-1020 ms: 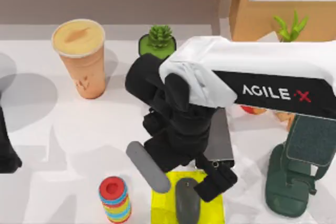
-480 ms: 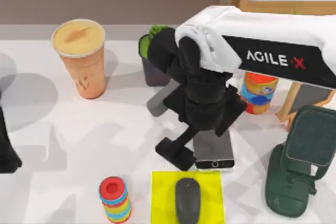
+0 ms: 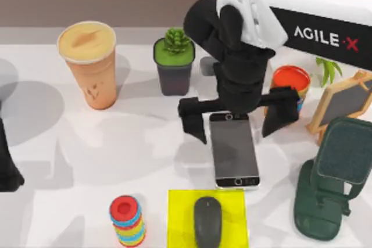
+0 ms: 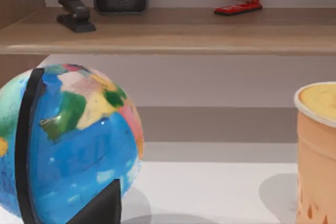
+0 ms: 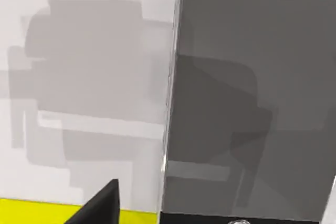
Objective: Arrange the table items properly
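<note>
right gripper (image 3: 234, 123) spread wide above phone's (image 3: 233, 150) far end, clamping nothing. mouse (image 3: 207, 221) on yellow pad (image 3: 180, 220) just beside. cup (image 3: 89, 64) well left. left gripper: cannot tell.

The right arm (image 3: 302, 10) carries white lettering on a black panel reading "AGILE·X", the final X crossed in red. No other text is legible anywhere.
</note>
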`<action>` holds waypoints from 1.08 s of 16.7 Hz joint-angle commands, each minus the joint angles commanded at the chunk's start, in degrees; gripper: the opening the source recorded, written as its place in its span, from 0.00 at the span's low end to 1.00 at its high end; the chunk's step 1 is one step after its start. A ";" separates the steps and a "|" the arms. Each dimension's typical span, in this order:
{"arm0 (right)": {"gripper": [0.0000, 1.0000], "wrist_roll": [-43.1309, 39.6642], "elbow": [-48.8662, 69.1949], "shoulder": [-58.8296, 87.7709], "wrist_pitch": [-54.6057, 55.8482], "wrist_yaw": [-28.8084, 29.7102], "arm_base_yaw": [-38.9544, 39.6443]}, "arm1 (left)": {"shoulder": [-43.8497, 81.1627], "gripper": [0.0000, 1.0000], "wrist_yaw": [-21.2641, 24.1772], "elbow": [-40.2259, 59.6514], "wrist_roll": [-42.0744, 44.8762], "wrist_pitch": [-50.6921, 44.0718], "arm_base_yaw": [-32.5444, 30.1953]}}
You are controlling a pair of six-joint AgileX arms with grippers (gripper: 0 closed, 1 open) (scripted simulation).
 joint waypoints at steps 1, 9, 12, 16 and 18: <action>1.00 1.81 0.39 -0.27 0.01 0.16 -0.34 | 0.00 1.00 0.00 0.00 0.00 0.00 0.00; 1.00 3.60 0.55 -0.43 0.26 0.28 -0.39 | 0.00 1.00 0.00 0.00 0.00 0.00 0.00; 1.00 3.77 -1.63 0.46 3.57 0.33 -0.55 | 0.00 1.00 0.00 0.00 0.00 0.00 0.00; 1.00 3.81 -6.49 2.63 10.59 0.36 -0.55 | 0.00 1.00 0.00 0.00 0.00 0.00 0.00; 1.00 3.82 -8.22 3.43 13.13 0.37 -0.54 | 0.00 1.00 0.00 0.00 0.00 0.00 0.00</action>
